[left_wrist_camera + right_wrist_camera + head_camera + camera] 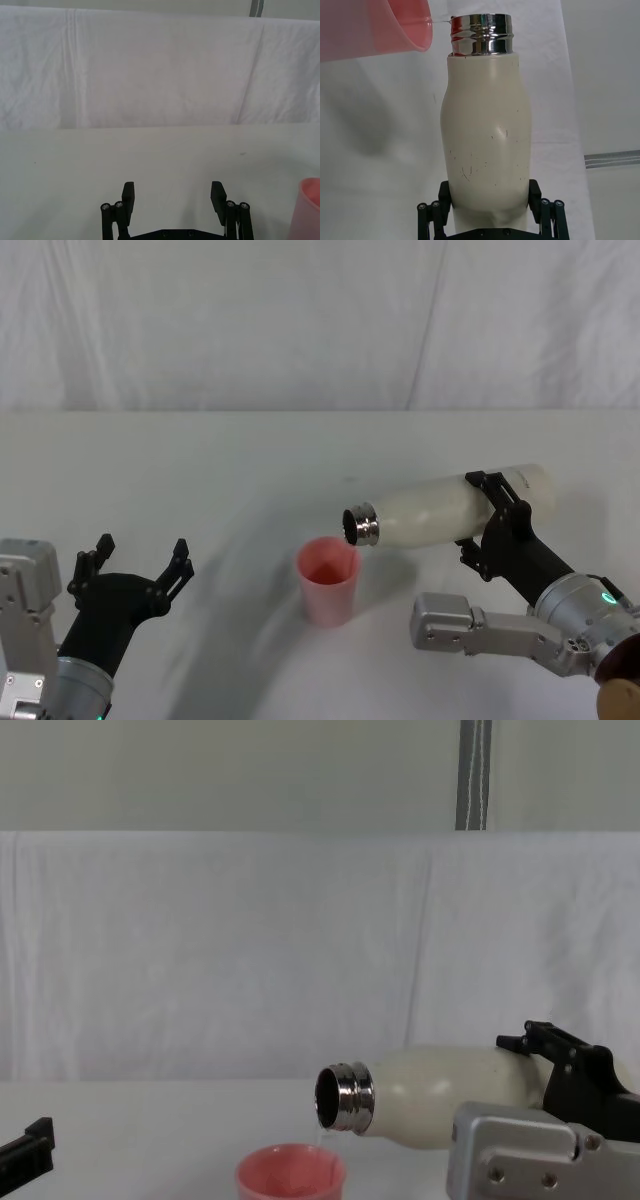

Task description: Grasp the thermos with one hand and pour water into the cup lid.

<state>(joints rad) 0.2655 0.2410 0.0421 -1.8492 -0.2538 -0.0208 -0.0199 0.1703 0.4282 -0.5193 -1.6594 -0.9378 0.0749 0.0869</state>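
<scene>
The thermos [450, 506] is tipped over almost flat now, a tall cream-white matte bottle with rounded shoulders, its shiny steel threaded neck [345, 1097] open and pointing down toward the cup lid [327, 580]. It's clamped near its base by the right gripper [497, 527], black fingers on either side. A thin clear trickle runs from the neck's lip into the cup lid. The cup lid, small, round, salmon-pink, stands upright on the table just below and slightly to the left of the thermos's mouth, not touching it.
</scene>
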